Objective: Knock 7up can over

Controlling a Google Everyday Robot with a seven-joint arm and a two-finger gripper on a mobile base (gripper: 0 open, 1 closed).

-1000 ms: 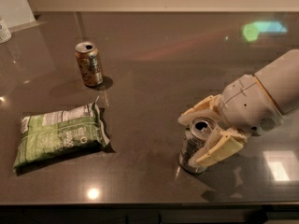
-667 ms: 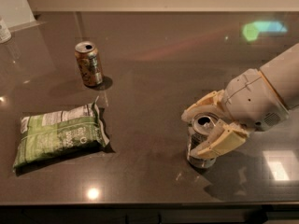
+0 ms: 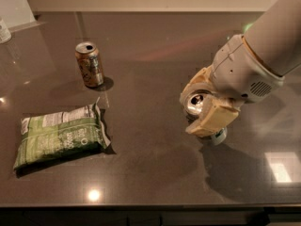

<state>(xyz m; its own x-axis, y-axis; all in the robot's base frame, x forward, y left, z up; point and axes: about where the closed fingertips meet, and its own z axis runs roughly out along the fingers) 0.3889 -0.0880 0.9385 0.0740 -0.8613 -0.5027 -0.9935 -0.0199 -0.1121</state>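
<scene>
- The gripper [image 3: 195, 111] sat at the right of the desk [image 3: 150, 178], its two pale fingers closed around the 7up can [image 3: 197, 102], one finger on the far side and one on the near side.
- The 7up can was held between them and leaned off upright: its shiny top faced up and to the left, and its base showed just past the near finger, low to the right.
- The step in hand looked like the tip-over itself. The can was gripped and tilting but not yet lying on its side.
- The next move probably called for carrying the lean further, then opening the fingers so the can dropped flat on the desk.
- Compared with the earlier frames, the can had stood straight on the desk under the gripper. Now the gripper and the can's top were higher in the view and the can was tilted.
- The orange-brown can [image 3: 89, 69] and the green snack bag [image 3: 59, 140] on the left had not moved, and both were well apart from the gripper.
</scene>
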